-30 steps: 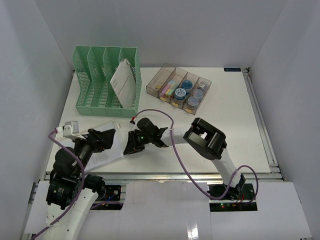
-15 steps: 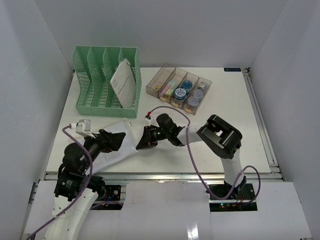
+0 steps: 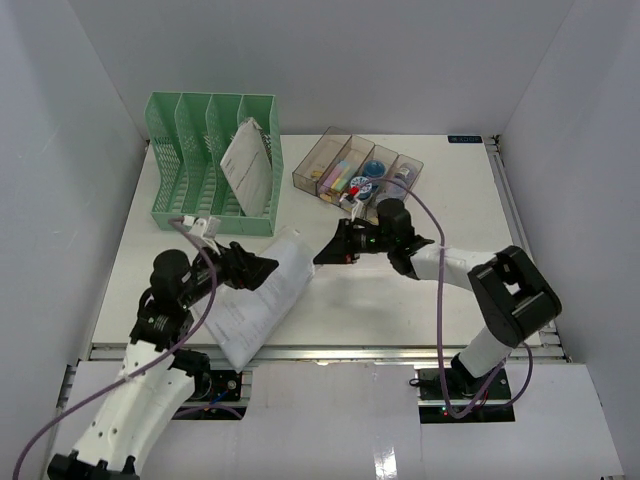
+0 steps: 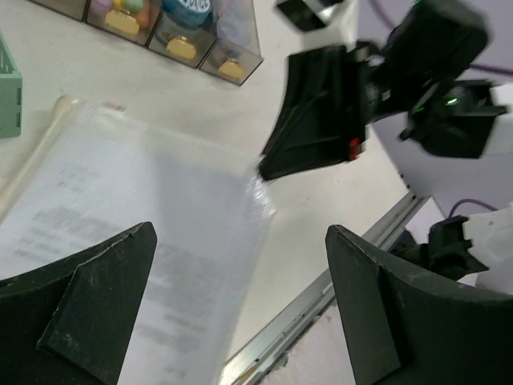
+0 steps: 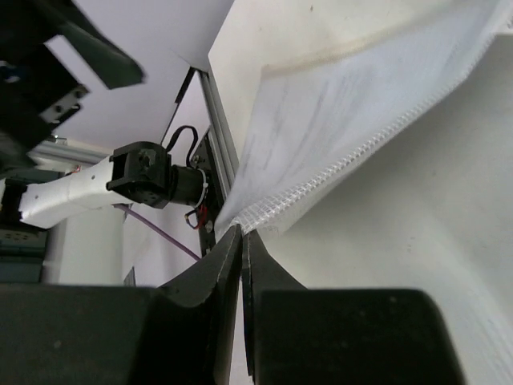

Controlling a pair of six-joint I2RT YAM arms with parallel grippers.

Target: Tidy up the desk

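Mid-frame, my right gripper (image 3: 322, 257) clenched a corner of the clear plastic paper-filled sleeve (image 3: 255, 310), probably to lift it off the large white desk (image 3: 400, 300) filling the centre; my left gripper (image 3: 262, 270) gaped, released.

A lab test cell: plain white walls (image 3: 330, 60) enclose the desk (image 3: 470, 205).

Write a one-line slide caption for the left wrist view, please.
Open left end effector hovers above a document sleeve over the desk, while the right end effector pinches its corner.
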